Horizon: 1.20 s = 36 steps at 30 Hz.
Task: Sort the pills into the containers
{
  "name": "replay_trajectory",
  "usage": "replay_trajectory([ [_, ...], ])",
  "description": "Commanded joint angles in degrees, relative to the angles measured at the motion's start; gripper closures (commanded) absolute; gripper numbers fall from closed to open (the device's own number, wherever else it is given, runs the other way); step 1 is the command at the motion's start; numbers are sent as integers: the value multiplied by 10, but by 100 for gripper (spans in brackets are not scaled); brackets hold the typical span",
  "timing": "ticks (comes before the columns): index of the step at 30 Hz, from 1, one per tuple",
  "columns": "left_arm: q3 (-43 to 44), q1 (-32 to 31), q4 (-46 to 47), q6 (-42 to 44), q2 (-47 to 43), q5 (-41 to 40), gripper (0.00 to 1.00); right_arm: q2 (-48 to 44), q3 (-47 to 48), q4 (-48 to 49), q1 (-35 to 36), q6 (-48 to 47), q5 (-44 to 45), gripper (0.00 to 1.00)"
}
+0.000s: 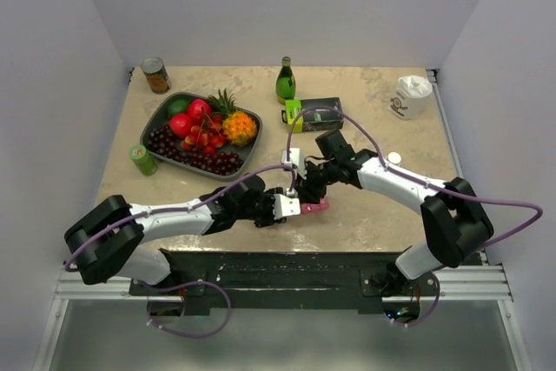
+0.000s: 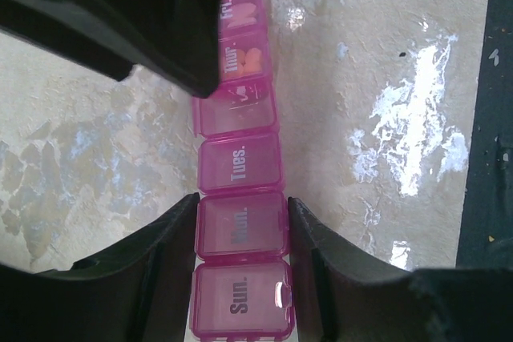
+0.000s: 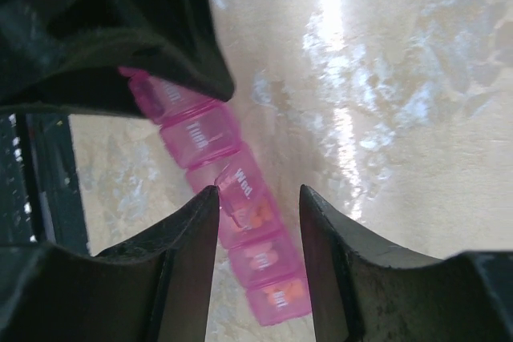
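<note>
The pink pill organiser (image 2: 239, 167) carries white day labels, reading "Sun.", "Mon." and "Tues." from 6 o'clock upward in the left wrist view, "Thur." nearer 12 o'clock, and "Wed." in the right wrist view.

from above, the left gripper (image 1: 287, 207) and right gripper (image 1: 305, 188) hide all but one pink end of the pill organiser (image 1: 319, 206).

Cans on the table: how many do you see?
2: a brown-labelled can at the far-left corner, and a green can just left of the fruit tray. More may be hidden.
</note>
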Motion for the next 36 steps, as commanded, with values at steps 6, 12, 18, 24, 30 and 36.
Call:
replay_trajectory([
  [6, 18, -11, 25, 0, 17, 57, 100, 38, 36, 73, -5, 19, 93, 54],
  [12, 19, -10, 32, -3, 25, 45, 100, 63, 45, 65, 0, 24, 107, 54],
  [18, 22, -9, 45, -15, 42, 14, 100, 59, 66, 40, 0, 26, 91, 49],
  [24, 34, 11, 70, -29, 68, -15, 100, -20, 89, -15, -106, 28, 0, 30],
  [30, 66, 22, 37, -34, 86, -20, 53, -94, 65, -24, -174, 11, -58, 20],
  [36, 62, 22, 28, -51, 46, -48, 29, -107, 72, -45, -200, -1, -80, 19],
])
